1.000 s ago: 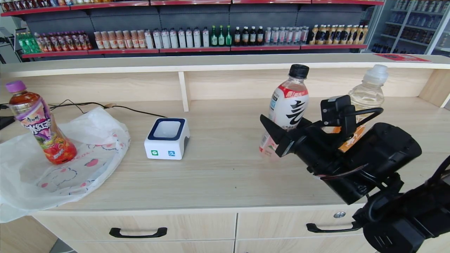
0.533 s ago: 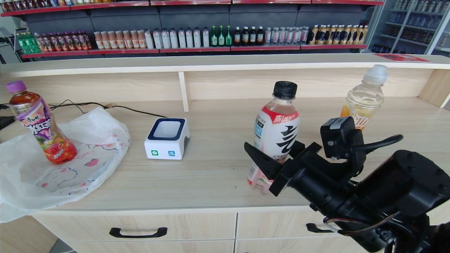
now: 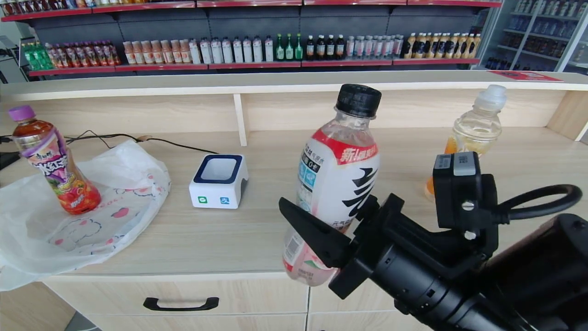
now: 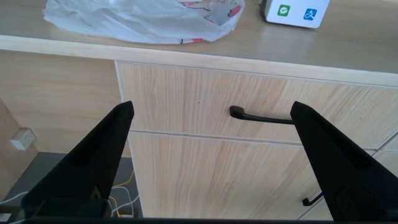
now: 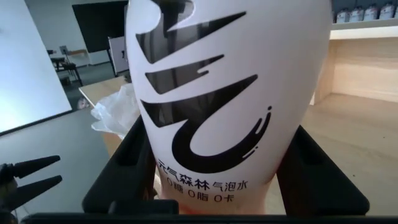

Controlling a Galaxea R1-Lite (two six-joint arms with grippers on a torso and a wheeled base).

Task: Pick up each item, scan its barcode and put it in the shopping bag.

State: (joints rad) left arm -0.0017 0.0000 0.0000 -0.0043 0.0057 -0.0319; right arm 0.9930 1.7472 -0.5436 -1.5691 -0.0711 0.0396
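Head view: my right hand (image 3: pixel 327 216) is clenched around the clear, white-labelled, black-capped plastic bottle (image 3: pixel 337 179), which is upright above the front edge of the pale wooden desk (image 3: pixel 206 239), right of the white box scanner (image 3: pixel 218 181). Left wrist: my left hand (image 4: pixel 211 111) hangs released, spread wide, before a drawer front (image 4: pixel 186 171). Right wrist: the bottle sits between my fingers (image 5: pixel 127 168).

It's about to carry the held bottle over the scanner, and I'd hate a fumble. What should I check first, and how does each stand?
1. Right tool shut on black-capped bottle: ok.
2. Bottle off the counter: ok.
3. Scanner window uncovered: ok.
4. Counter between bottle and scanner free: ok.
5. Barcode facing scanner: cannot tell.
6. Left tool open, low by the drawers: ok.
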